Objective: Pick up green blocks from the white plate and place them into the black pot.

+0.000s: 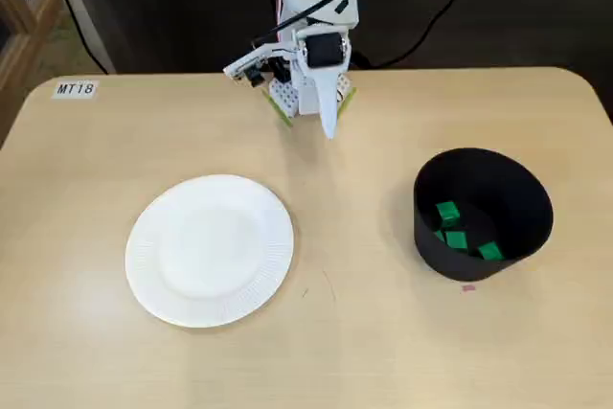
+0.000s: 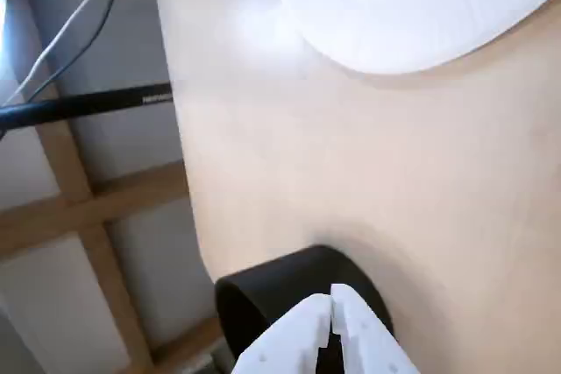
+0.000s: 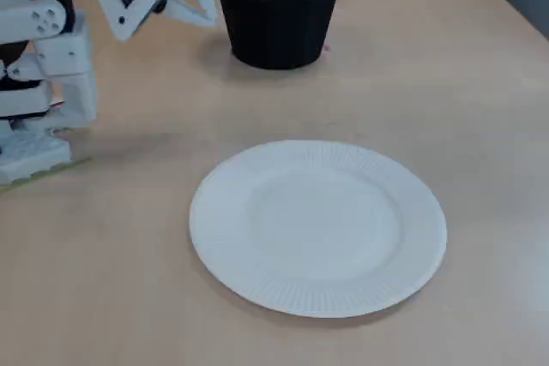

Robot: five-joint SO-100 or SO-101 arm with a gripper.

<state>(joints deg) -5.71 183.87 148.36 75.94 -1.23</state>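
Since the plate (image 1: 144, 256) lies bare down-left of the fingers (image 1: 329, 110) in a fixed view, all four green blocks (image 1: 456, 238) sit inside the pot (image 1: 426, 241), down-right of them. Such blocks look small, light and stiff, best pinched across flat sides. The arm (image 1: 311, 7) is folded at the desk (image 1: 383, 352) edge, fingers pressed together on nothing. In the wrist view, the pot (image 2: 263, 299) sits just behind the fingertips (image 2: 298, 343), with the plate (image 2: 394, 6) well beyond. In the other fixed view, the fingers (image 3: 196, 4) point toward the pot (image 3: 279, 32).

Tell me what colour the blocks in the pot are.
Green: the blocks show best in a fixed view, lying inside the black pot.
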